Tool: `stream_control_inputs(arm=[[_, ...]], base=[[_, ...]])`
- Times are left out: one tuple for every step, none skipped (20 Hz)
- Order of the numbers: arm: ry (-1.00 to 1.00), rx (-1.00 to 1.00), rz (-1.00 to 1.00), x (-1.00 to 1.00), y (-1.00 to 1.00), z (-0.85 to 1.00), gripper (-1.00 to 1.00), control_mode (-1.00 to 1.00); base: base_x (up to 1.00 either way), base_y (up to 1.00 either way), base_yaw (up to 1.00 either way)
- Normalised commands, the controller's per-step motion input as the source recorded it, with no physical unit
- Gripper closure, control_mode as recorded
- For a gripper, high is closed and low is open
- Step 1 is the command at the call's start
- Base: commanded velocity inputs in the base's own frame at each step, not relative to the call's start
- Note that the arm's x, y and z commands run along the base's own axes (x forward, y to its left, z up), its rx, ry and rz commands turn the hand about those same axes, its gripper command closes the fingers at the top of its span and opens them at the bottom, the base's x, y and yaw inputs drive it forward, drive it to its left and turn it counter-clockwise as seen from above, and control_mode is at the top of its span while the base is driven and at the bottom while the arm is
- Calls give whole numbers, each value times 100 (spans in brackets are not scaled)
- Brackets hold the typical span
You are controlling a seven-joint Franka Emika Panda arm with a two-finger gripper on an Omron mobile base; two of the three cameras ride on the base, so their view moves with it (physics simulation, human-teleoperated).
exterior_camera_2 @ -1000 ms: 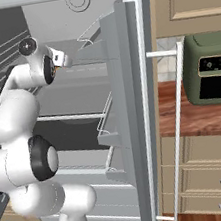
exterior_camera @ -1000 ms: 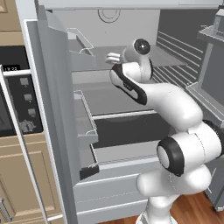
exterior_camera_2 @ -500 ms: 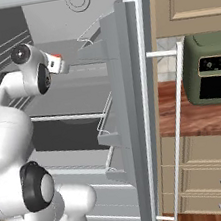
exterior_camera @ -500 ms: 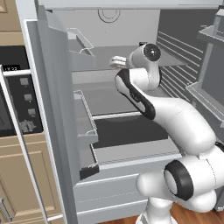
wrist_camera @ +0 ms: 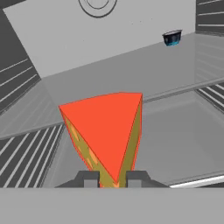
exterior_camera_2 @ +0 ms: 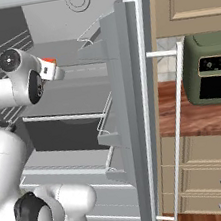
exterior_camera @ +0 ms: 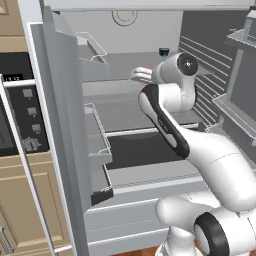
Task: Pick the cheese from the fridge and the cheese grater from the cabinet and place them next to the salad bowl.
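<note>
My gripper (wrist_camera: 108, 180) is clamped on the cheese (wrist_camera: 107, 133), its 2 fingertips (wrist_camera: 89, 179) pressed against the wedge's narrow lower end, red-orange face toward my hand camera. I hold it up inside the open fridge (exterior_camera: 125, 35), above a grey shelf (wrist_camera: 175, 131). From the right base camera the cheese (exterior_camera_2: 48, 61) shows as a red patch at the end of my hand (mostly hidden there). A small dark blue cup (wrist_camera: 172, 37) sits well behind, on the upper shelf near the back wall.
</note>
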Motion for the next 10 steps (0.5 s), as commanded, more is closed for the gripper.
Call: stream_control_inputs(arm=[[-2,0,0,-62,-7,5,100,-100],[0,0,0,-60,-9,8,100,-100],[0,0,0,-57,-12,11,100,-100],[0,0,0,-57,-16,12,100,-100],[0,0,0,-55,-15,12,100,-100],[0,0,0,-59,-13,12,100,-100],[0,0,0,-61,-13,9,100,-100],[0,0,0,-62,-8,0,100,-100],[0,0,0,-64,-7,0,100,-100],[0,0,0,-64,-7,0,100,-100]], base=[[0,0,0],[0,0,0],[0,0,0],[0,0,0],[0,0,0],[0,0,0],[0,0,0],[0,0,0],[0,0,0],[0,0,0]])
